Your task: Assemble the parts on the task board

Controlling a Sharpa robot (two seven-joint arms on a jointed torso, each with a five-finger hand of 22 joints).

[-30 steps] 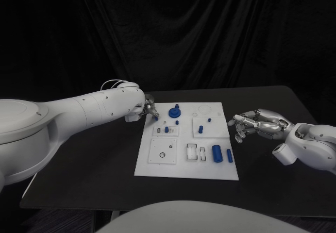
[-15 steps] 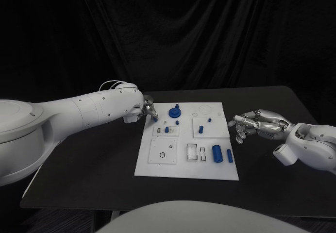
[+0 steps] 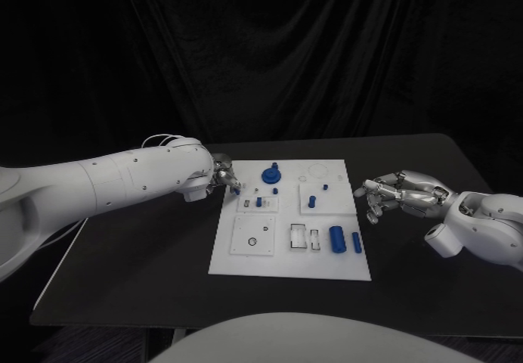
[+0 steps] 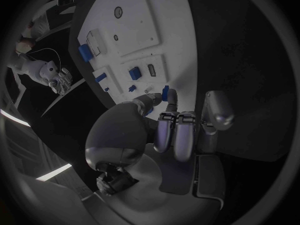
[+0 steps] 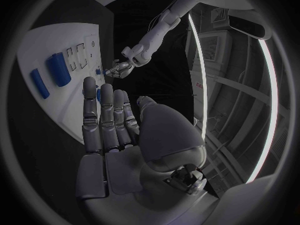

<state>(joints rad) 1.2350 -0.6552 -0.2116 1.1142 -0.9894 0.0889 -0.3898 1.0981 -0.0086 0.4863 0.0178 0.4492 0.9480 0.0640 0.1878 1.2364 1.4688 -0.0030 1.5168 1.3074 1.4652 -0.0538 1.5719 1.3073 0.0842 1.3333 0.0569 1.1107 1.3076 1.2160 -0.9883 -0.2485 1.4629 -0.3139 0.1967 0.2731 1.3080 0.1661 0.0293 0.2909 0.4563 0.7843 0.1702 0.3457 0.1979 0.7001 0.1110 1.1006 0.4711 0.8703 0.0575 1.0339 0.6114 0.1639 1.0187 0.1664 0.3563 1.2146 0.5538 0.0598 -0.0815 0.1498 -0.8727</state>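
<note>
A white task board (image 3: pixel 252 257) is lying in the middle of a black worktop (image 3: pixel 131 257). The left hand (image 3: pixel 226 175) is hovering at the board's far left corner, pinching a small blue part (image 4: pixel 165 92) in its fingers. The right hand (image 3: pixel 394 193) is waiting beside the board's right edge, fingers spread, holding nothing.

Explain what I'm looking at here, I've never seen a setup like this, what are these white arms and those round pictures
It is a robot with two white arms ending in silver hands, at a black table. The square picture looks down from its head; each round one comes from a camera at a wrist. On the table lies a white board carrying small blue parts, such as a cylinder. The left hand pinches a small blue part at the board's edge. The right hand holds nothing, fingers apart, beside the board.
</note>
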